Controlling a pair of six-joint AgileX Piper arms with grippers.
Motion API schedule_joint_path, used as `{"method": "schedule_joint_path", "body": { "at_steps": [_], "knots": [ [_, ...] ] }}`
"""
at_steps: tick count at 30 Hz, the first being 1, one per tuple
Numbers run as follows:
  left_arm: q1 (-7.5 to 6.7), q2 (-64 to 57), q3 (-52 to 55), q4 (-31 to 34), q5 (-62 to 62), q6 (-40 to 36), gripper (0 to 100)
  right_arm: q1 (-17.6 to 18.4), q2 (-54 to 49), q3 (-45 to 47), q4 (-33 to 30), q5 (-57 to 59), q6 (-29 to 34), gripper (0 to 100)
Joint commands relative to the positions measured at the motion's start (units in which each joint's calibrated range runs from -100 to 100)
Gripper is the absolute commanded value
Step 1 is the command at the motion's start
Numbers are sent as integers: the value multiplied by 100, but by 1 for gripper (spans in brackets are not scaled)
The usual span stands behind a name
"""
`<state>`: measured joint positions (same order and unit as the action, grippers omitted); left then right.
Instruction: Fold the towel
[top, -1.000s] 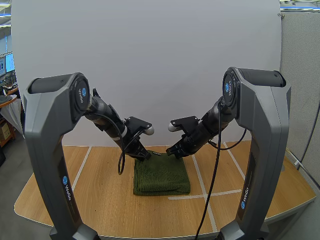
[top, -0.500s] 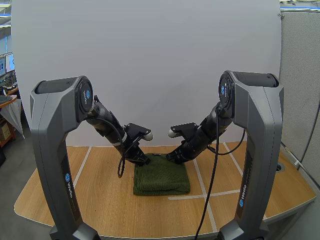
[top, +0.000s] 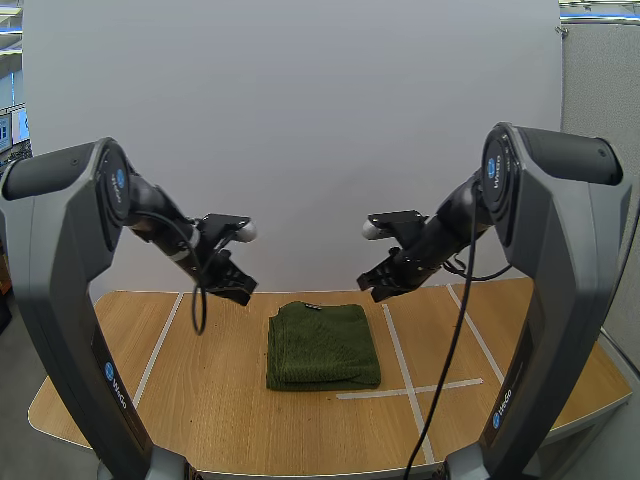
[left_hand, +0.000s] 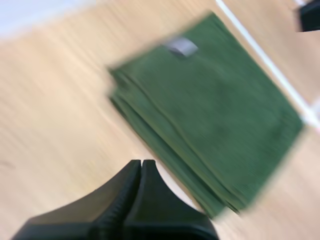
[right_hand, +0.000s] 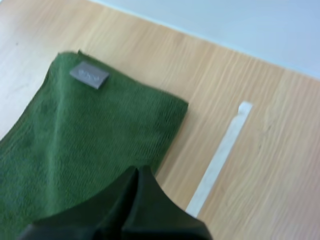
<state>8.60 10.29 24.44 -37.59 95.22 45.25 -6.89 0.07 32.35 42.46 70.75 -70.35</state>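
Two arms flank the folded towel (top: 323, 346).
Left pincer (top: 240, 293) and right pincer (top: 372, 289) are pressed together, empty; the towel lies below, between them, nearer the right one.

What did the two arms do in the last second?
Both lifted away from the far corners of the towel: the left gripper swung up and left, the right gripper up and right, both shut on nothing. The towel stayed folded on the table.
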Motion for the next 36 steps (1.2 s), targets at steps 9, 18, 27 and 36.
{"method": "schedule_joint_path", "body": {
  "at_steps": [9, 18, 27, 36],
  "knots": [
    [96, 642, 21, -600, 478, -110, 100, -27, -11, 346, -357, -670, -64, 0],
    [96, 1285, 21, -1008, 478, -18, 100, -27, 515, 346, -381, -850, -55, 0],
    [78, 1891, 21, -1513, 478, 267, 100, 62, 783, 346, -292, -1007, -55, 0],
    [-61, 1947, 21, -1494, 478, 296, 100, 107, 1096, 346, -259, -1005, -55, 0]
  ]
}}
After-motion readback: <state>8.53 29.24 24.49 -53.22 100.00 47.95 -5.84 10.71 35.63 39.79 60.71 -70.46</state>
